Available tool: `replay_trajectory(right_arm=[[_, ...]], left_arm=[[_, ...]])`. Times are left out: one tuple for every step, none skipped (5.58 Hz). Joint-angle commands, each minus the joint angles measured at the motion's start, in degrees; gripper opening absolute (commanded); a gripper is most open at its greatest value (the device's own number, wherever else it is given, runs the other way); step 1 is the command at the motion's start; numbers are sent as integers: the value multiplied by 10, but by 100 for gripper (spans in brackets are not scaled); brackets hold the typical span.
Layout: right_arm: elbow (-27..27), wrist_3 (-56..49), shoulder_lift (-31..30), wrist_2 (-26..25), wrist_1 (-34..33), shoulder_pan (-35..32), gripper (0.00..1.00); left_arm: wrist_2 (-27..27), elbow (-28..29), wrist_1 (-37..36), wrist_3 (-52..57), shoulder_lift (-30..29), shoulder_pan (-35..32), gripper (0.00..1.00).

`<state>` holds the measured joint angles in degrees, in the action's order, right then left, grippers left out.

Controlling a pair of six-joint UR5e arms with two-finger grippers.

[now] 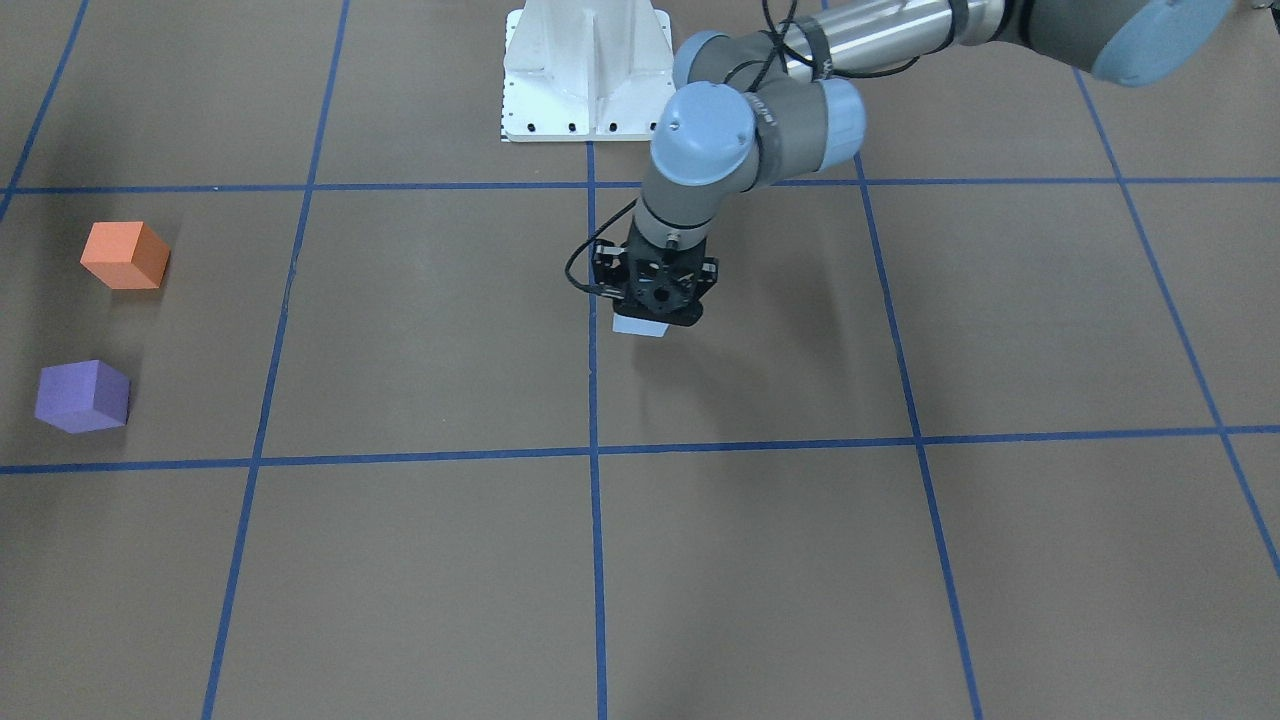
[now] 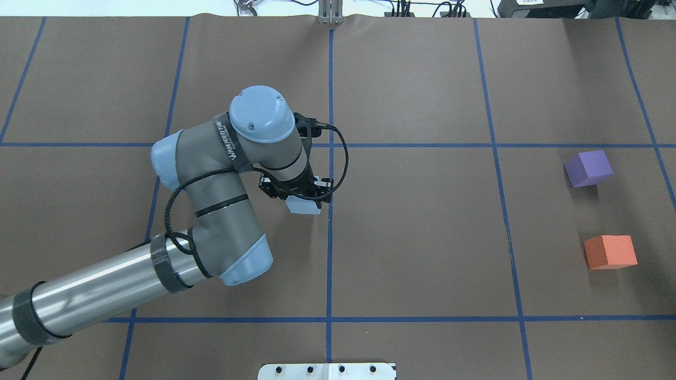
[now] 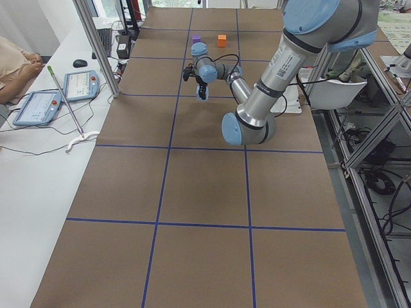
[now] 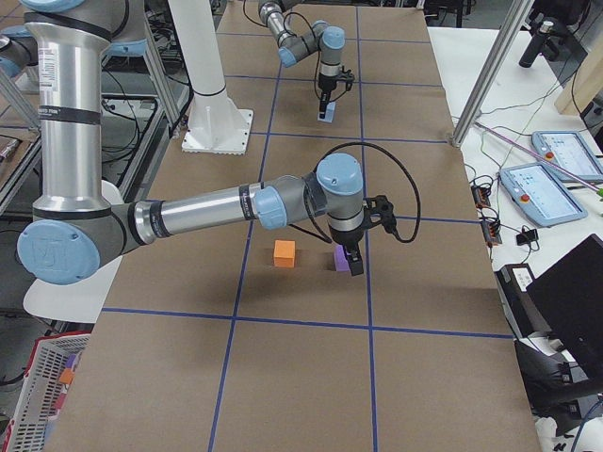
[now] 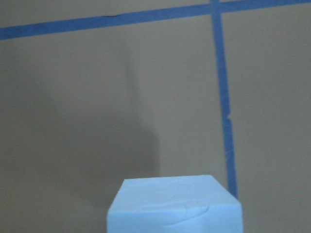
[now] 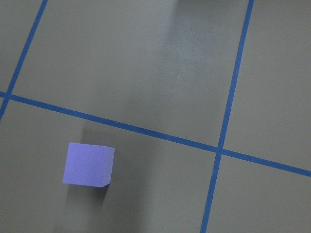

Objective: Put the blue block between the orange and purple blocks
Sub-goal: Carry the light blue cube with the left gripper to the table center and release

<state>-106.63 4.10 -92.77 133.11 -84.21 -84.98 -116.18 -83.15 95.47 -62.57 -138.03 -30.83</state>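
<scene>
Overhead view, left side: left arm comes in from the lower left corner, elbow bent, wrist pointing straight down over the brown paper-covered counter (image 2: 422, 237).

Left hand (image 2: 301, 196): closed on a pale blue foam cube (image 2: 305, 207). The cube sits directly under the hand, and only its lower part shows below the black hand body. The fingers themselves are hidden by the wrist. In the front-facing view the cube (image 1: 640, 326) again pokes out just beneath the hand (image 1: 655, 305). The left wrist camera has the cube (image 5: 174, 206) filling the bottom centre, close up, with counter beyond. It looks lifted off the surface, though the gap is not plainly seen.

Cube position: near the middle of the counter, just to the left of the central blue tape line (image 2: 329, 253).

Far right of the overhead view, well apart from the cube: purple foam cube (image 2: 588, 169), farther from the robot, and orange foam cube (image 2: 610, 252), nearer. The two are not touching.

Right hand (image 4: 350, 256): shows only in the side view from the right end, where it overlaps the purple cube (image 4: 340, 263). Cannot tell whether it is open or closed. Its wrist camera looks down on the purple cube (image 6: 88, 164) from a distance.
</scene>
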Motion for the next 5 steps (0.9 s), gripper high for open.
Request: replay_trajectory(right_arm=[[-1,12,4,0,0,8,100],[-1,14,4,0,0,12,100],[-2,24,7,0,3,18,100],[-2,51,29,2,10,31,100],[-7,130,64,4,12,67,100]], left_arm=[[16,55,2,-22,-40,13,62],[32,55,2,-38,-40,21,100],[69,54,2,-73,-41,36,100],[67,40,1,-69,-40,31,100],[58,11,-13,-49,-37,6,100]])
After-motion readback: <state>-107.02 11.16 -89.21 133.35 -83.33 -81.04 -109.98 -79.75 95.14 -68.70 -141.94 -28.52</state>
